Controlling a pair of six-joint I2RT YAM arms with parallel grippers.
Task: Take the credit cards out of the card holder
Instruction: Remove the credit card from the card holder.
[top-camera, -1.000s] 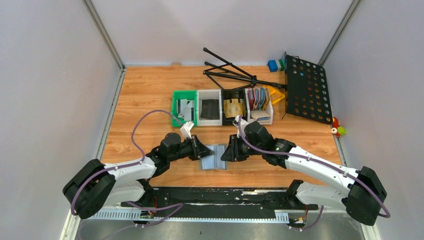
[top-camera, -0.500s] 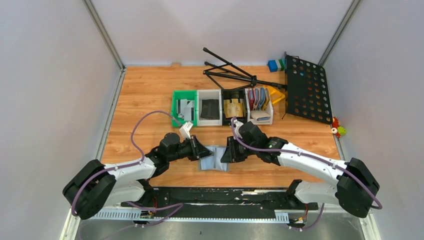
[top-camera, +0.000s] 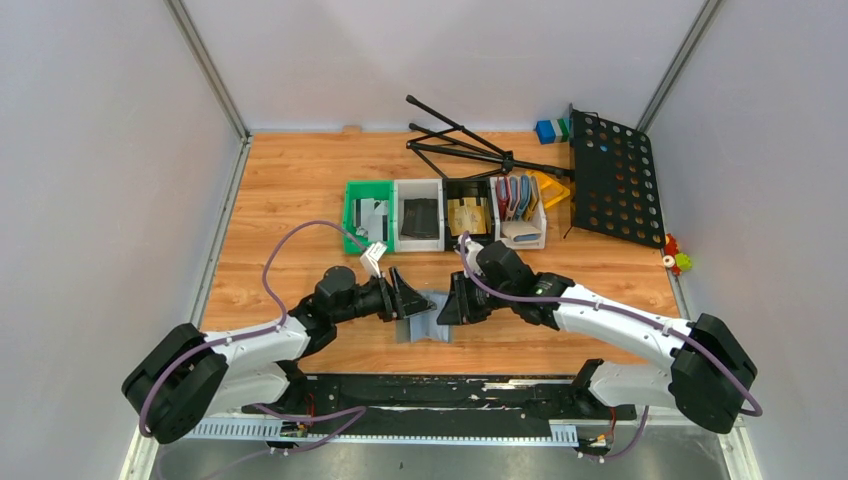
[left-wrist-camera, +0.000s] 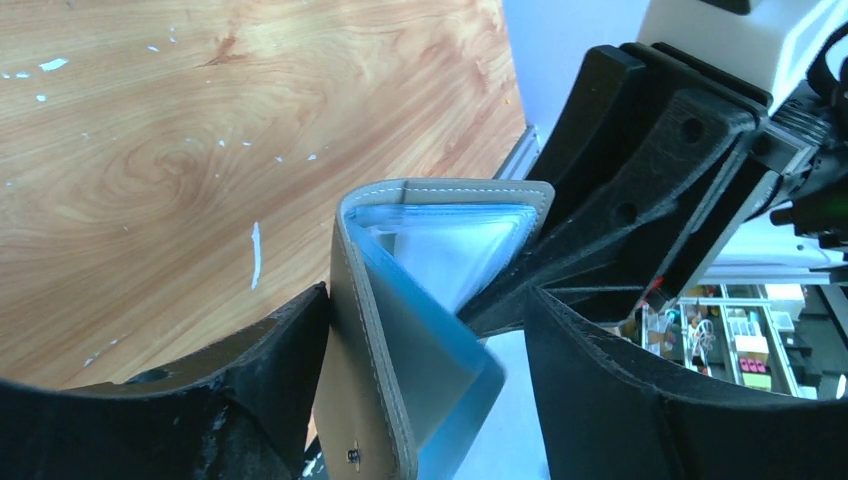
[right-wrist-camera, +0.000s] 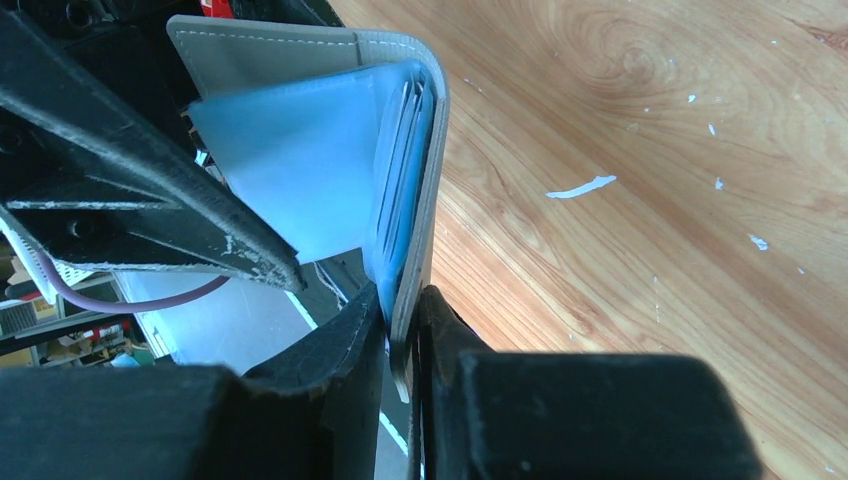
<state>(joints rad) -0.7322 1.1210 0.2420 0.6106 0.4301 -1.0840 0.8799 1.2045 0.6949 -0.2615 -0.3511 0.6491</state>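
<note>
The card holder (top-camera: 421, 326) was held up above the table (top-camera: 290, 185) by the right pincer, near the front and between the two arms. It was half folded like a tent, with its grey covers outward and its pale blue pockets (right-wrist-camera: 300, 170) turned inward.

The right pincer (top-camera: 446, 304) was pressed together on the edge of one cover; the right wrist view showed the grey flap nipped between its fingertips. The left pincer (top-camera: 410, 300) was spread wide, with the other cover rising between its fingers. One finger (left-wrist-camera: 250, 400) lay against the outside of that cover and the other stood apart on the pocket side, so it gripped nothing.

None of the credit cards showed plainly. Thin edges sat in the pockets close to the fold, but whether they were cards or only pocket leaves could not be told. A row of small bins (top-camera: 445, 213) stood farther back, well apart from the holder.

The step in hand looked like opening and steadying the holder, with no card yet being drawn. The next move would call for the left pincer to close on its cover and the right to let go. The right would then reach into a pocket mouth, close on one card's edge and pull along the pocket. The narrow fold left little room, so the holder probably needed spreading wider first. Otherwise a finger might catch the pocket film along with the card.
</note>
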